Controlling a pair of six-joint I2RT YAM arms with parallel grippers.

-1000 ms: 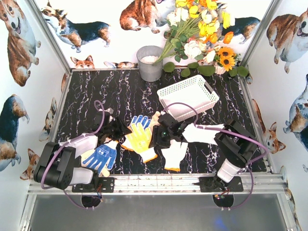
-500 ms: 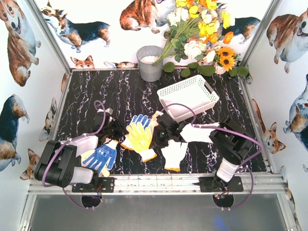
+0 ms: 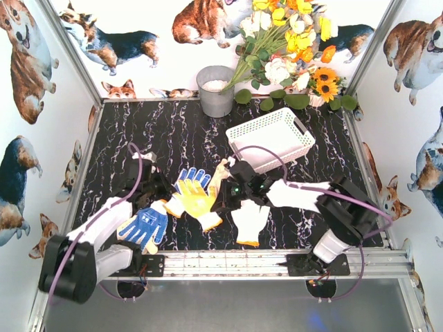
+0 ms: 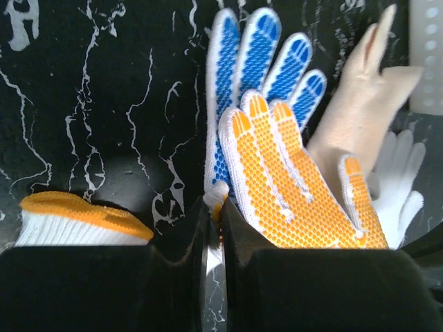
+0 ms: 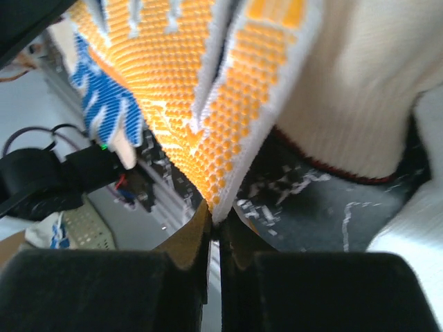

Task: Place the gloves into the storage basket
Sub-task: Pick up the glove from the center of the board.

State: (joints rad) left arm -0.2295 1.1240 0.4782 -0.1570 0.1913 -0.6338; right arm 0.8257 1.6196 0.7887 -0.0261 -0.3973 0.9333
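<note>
A yellow glove [image 3: 196, 200] lies at the table's middle on top of a blue glove [image 3: 194, 176]. My left gripper [image 3: 165, 196] is shut on the yellow glove's white and orange edge [image 4: 217, 197]. My right gripper [image 3: 225, 200] is shut on that glove's opposite edge [image 5: 220, 207]. A second blue glove [image 3: 144, 227] lies near the left arm. White gloves [image 3: 250, 221] [image 3: 296, 194] lie by the right arm, and a cream glove [image 3: 223, 170] pokes out behind the yellow one. The white storage basket [image 3: 257, 122] stands tilted at the back right, nothing showing in it.
A grey metal bucket [image 3: 216, 90] stands at the back centre, with a bunch of flowers [image 3: 291, 48] to its right. Purple cables loop over both arms. An aluminium rail [image 3: 228, 263] runs along the near edge.
Both grippers have shut on the yellow glove. The left arm has moved slightly up and left, and the yellow glove has shifted slightly left.
</note>
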